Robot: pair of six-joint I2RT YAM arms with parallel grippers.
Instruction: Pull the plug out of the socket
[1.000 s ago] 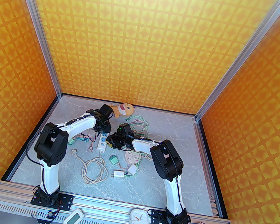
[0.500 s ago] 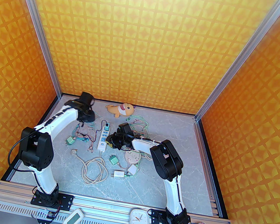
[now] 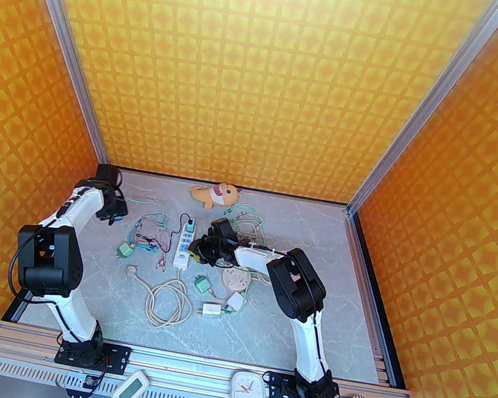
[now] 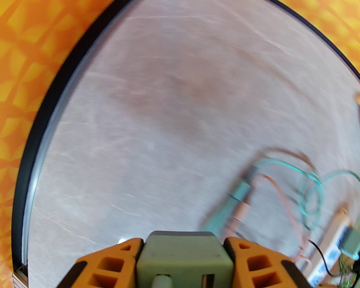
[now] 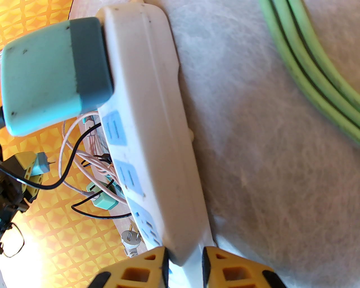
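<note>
Your left hand (image 4: 184, 246) is clamped on the grey-green plug (image 4: 184, 260), holding it clear of the power strip (image 3: 184, 248) over the far-left corner of the tabletop (image 3: 253, 336). Your right hand (image 5: 184, 251) is pinched tight on the strip's edge. A teal adapter (image 5: 53, 73) sits plugged in at the strip's far end.

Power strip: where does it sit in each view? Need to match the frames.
Top external: power strip mid-table, between the arms.
Left wrist: lower right edge, blurred.
Right wrist: centre-left, running top to bottom, right pincer clamped on its near end.
Shared landmark: teal plug seated at the strip's far end.
</note>
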